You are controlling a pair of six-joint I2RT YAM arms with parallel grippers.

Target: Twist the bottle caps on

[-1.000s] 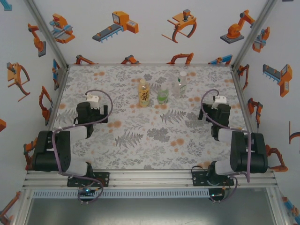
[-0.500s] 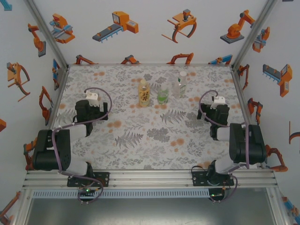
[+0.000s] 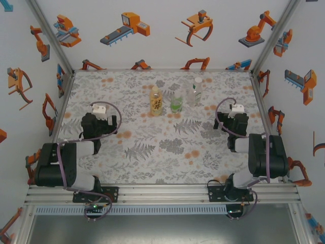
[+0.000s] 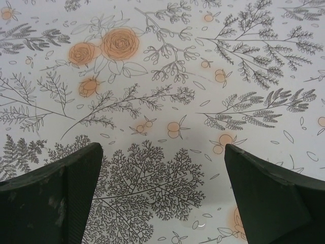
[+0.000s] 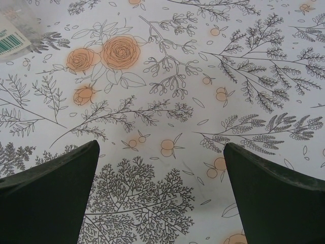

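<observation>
At 9 o'clock on the flower-printed tablecloth [image 3: 152, 152], the left gripper [image 4: 161, 157] hangs low over bare cloth. Its dark fingers [image 4: 56, 193] are spread wide with nothing between them, probably a ready pose with room to take a bottle body.

Toward 12 o'clock, well apart from both arms, three bottles stand upright in a close row: the tall amber plastic bottle with a yellow label [image 3: 156, 101], the short green plastic bottle [image 3: 176, 104], then the clear colourless plastic bottle [image 3: 196, 92]. A small pale round cap [image 3: 198, 80] sits on the clear one's neck, and the amber one shows a pale top [image 3: 156, 88]. Whether either is screwed tight is too small to tell.

At 3 o'clock, the right gripper [image 5: 161, 152] mirrors the left, jaws apart and empty, with the row at its 10 o'clock. I judge the grouping lets one arm hold a bottle while the other twists.
</observation>
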